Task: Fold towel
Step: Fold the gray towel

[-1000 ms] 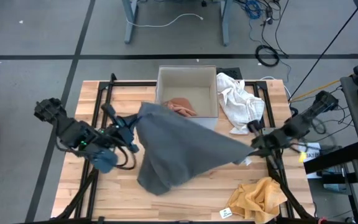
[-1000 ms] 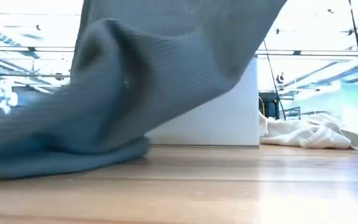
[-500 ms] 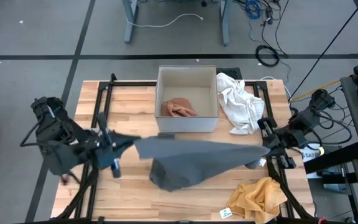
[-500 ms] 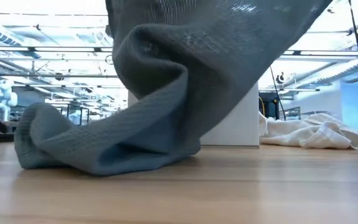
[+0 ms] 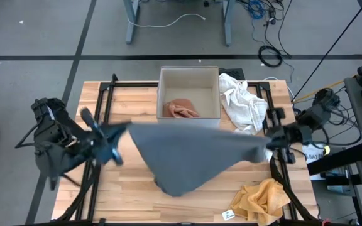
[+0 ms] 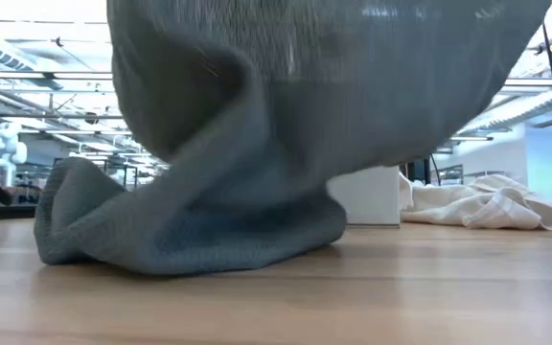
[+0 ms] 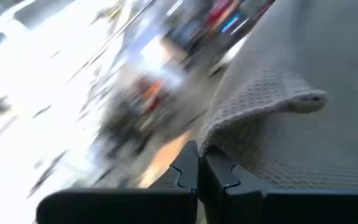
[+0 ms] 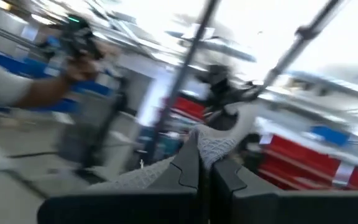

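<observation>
The gray towel (image 5: 190,154) hangs in the air over the middle of the wooden table (image 5: 127,194), stretched between the two arms like a sheet on a line. The left gripper (image 5: 119,132) is on the left side of the table, and its fingers (image 7: 188,177) are pressed together, pinching one top corner of the towel. The right gripper (image 5: 270,139) is on the right side of the table, and it is squeezed tight on the other top corner. From above, the towel makes a wide shape that comes to a point near the front of the table. Its low end sags down and sits on the wood in a soft, bunched heap (you can see this best from the low view, where the folds rest on the tabletop (image 6: 353,297)). Behind the towel stands a white box (image 5: 190,93) with a pinkish cloth (image 5: 181,108) lying inside it. Just beside the box, on its right, is a crumpled white cloth (image 5: 244,103). A yellow cloth (image 5: 263,199) lies near the front right corner of the table, well apart from the towel.
</observation>
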Robot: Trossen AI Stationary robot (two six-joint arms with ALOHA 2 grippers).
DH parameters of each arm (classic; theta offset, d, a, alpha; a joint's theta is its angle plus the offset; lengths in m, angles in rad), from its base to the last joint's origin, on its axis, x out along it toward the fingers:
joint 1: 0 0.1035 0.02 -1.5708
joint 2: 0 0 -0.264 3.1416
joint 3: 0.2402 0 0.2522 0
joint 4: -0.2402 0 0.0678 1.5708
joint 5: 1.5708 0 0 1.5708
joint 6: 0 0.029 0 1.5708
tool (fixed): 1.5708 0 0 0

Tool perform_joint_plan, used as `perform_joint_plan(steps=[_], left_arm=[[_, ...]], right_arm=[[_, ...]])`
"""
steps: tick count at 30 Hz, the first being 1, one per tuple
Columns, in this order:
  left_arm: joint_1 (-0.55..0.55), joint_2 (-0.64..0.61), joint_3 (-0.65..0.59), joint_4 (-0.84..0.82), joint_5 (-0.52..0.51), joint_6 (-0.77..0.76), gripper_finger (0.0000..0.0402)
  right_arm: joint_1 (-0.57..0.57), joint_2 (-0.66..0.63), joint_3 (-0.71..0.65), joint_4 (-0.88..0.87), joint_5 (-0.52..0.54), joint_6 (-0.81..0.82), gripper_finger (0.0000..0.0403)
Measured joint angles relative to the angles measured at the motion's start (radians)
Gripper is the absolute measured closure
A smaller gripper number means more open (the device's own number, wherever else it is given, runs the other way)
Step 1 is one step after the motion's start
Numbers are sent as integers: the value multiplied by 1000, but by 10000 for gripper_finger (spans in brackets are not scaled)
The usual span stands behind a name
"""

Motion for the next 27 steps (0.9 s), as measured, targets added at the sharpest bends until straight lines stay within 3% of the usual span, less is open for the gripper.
perform_joint_plan(steps=[2,7,12,17,21,27], left_arm=[[42,0,0,-2,-45,11,402],[91,-2,0,35,1,18,401],[64,-2,0,48,207,-20,401],[-24,-2,0,40,567,-109,401],[-80,-2,0,-35,763,-285,401],[-118,10,-42,-329,808,-759,401]], right_arm=[[0,12,37,-1,39,-53,403],[0,57,138,-37,28,-136,403],[0,129,234,-161,-74,-74,403],[0,213,277,-284,-160,93,403],[1,288,277,-380,-182,242,403],[0,444,277,-440,-220,441,403]])
